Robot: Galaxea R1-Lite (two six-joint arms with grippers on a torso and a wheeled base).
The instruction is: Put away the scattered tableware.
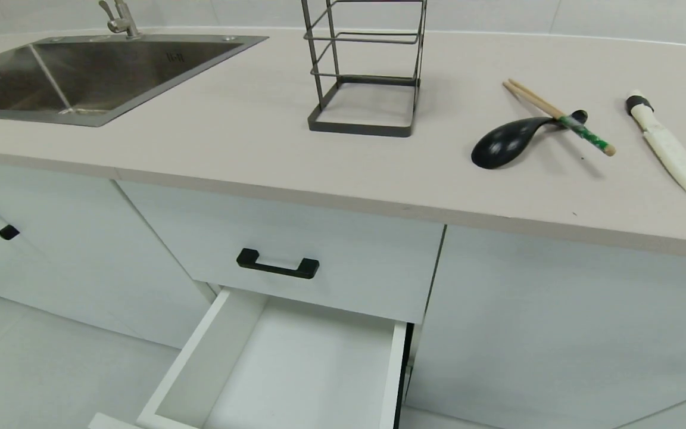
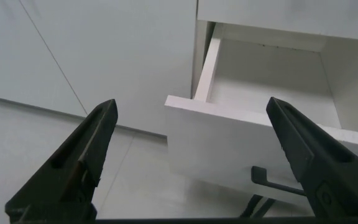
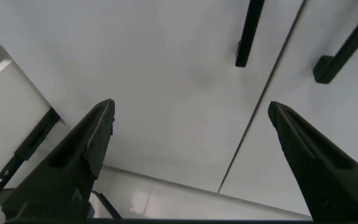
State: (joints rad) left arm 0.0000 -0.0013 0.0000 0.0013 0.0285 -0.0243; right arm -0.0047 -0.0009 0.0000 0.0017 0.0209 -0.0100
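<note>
While a black spoon (image 1: 507, 142), chopsticks (image 1: 557, 116) and a white knife (image 1: 664, 143) lie scattered on the countertop (image 1: 230, 137), the lower drawer (image 1: 283, 363) stands pulled out, apparently to receive them, with the left gripper (image 2: 191, 107) and right gripper (image 3: 191, 109) low before the cabinets, jaws wide apart and empty.

I'm looking at a kitchen: a steel sink (image 1: 111, 65) with a tap (image 1: 118, 18) set in a pale counter (image 1: 230, 137), white cabinets (image 1: 557, 328) with black handles (image 1: 277, 265) below, one drawer (image 1: 200, 351) open, over a tiled floor (image 1: 51, 369).

Black spoon (image 1: 502, 145), white knife (image 1: 668, 149) — green-tipped chopsticks (image 1: 537, 100)
</note>
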